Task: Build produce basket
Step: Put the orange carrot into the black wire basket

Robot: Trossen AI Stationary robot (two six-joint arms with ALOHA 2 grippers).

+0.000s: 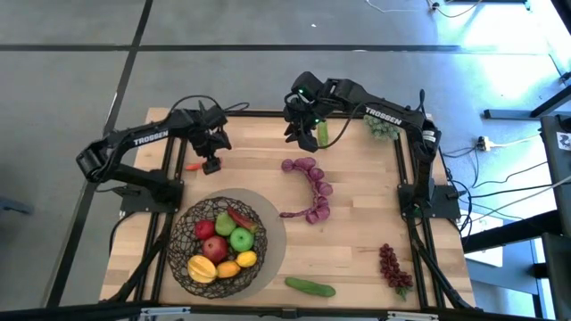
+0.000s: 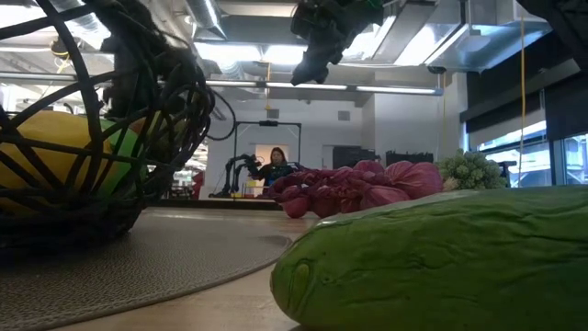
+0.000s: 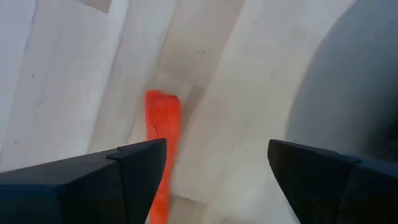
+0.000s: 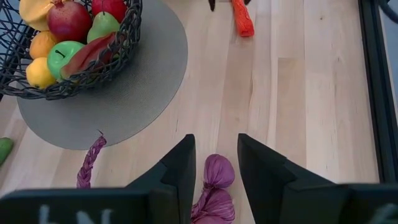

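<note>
My left gripper [image 1: 211, 164] fingers apart over orange carrot [image 3: 163, 134] near table's [image 1: 357, 227] left edge, basket [image 1: 189, 234] of produce [image 1: 223, 241] front-left on grey mat [image 1: 272, 236], my right gripper [image 4: 213, 165] above purple onions near table's middle, fingers parted, gripping nothing.

We see a table [image 1: 357, 232] of pale matt wood planks w/ visible grain. On it lies a grey mat [image 4: 146, 93], flat, fine-textured, matt. The basket [image 1: 183, 245] on the mat is dark open wire mesh; produce [image 4: 68, 28] inside looks smooth, slightly glossy plastic. Beside the mat, a cucumber [image 2: 441, 262] w/ a dimpled skin, dull sheen.
</note>
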